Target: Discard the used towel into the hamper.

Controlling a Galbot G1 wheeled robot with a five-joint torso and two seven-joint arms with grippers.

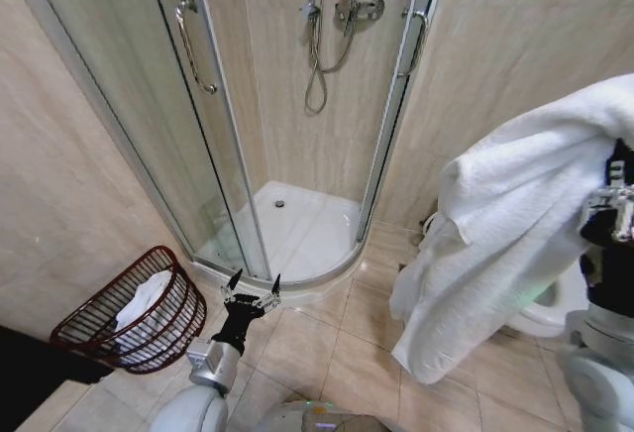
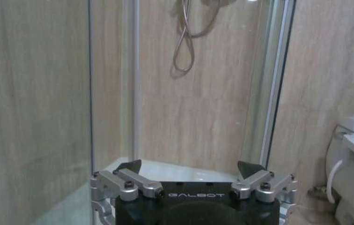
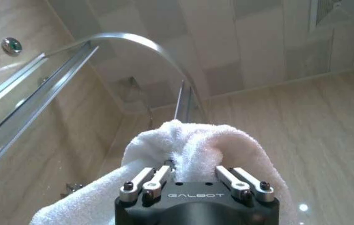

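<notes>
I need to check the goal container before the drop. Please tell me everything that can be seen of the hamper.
The hamper is a round basket of dark reddish-brown wire with open ribbed sides, narrowing toward its base. It sits tilted on the tiled floor at the robot's left, against the beige wall and near the shower enclosure. Something white, apparently cloth, already lies inside. Nothing grips it: the left gripper is open beside it, not touching.

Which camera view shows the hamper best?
The head view. There the hamper stands on the floor at the robot's left, beside the shower, with its whole rim, its ribbed side and white cloth inside visible. The two wrist views look toward the shower and the ceiling, not toward the hamper.
</notes>
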